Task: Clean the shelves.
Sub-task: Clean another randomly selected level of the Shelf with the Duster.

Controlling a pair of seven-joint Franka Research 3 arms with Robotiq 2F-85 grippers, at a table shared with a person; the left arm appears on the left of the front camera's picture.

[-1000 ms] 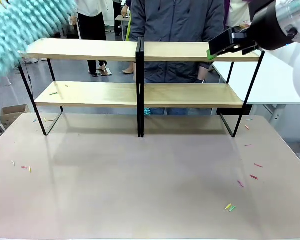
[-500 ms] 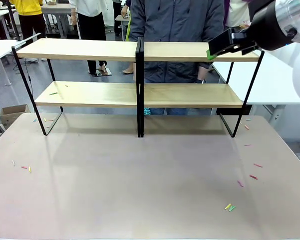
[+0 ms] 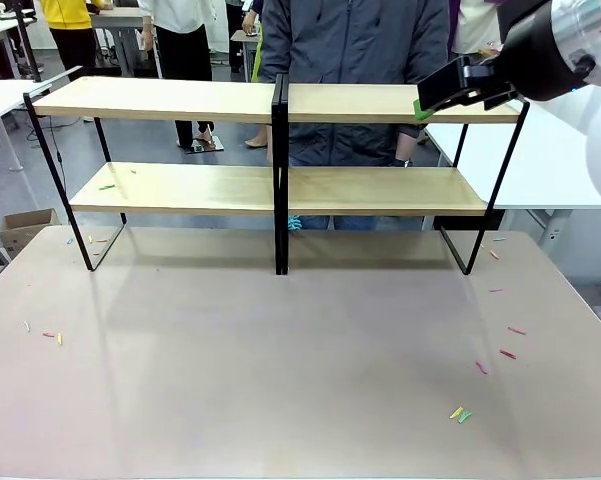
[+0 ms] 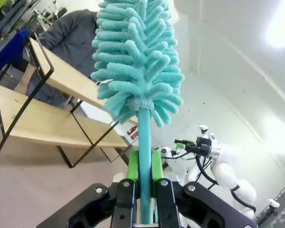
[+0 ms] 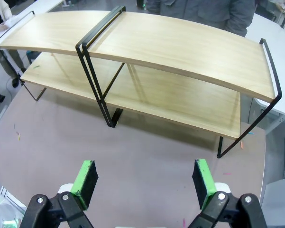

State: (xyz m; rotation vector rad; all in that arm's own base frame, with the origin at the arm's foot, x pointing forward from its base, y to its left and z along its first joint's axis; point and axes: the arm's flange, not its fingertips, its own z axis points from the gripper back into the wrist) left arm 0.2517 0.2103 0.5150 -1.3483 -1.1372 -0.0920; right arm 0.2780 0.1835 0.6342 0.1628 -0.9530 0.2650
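Observation:
The shelves (image 3: pixel 280 175) stand across the far half of the table, two long light-wood boards in a black frame with a centre post; they also appear from above (image 5: pixel 170 47) and from the side (image 4: pixel 38 121). A few coloured bits (image 3: pixel 106 186) lie on the lower board's left end. My left gripper (image 4: pixel 143 183) is shut on the handle of a teal fluffy duster (image 4: pixel 137 57), held up in the air away from the shelves. My right gripper (image 3: pixel 442 92) hovers high by the top board's right end, open and empty, with its green pads (image 5: pixel 85 183) wide apart.
Small coloured scraps (image 3: pixel 460 413) lie scattered on the table (image 3: pixel 280 380) at the front right, and more scraps (image 3: pixel 50 336) at the left. A person in a dark jacket (image 3: pixel 355 45) stands right behind the shelves. A white table (image 3: pixel 550 160) sits at the right.
The teal duster that was at the top left of the front view a second ago has swung out of that view. The right arm has stayed still.

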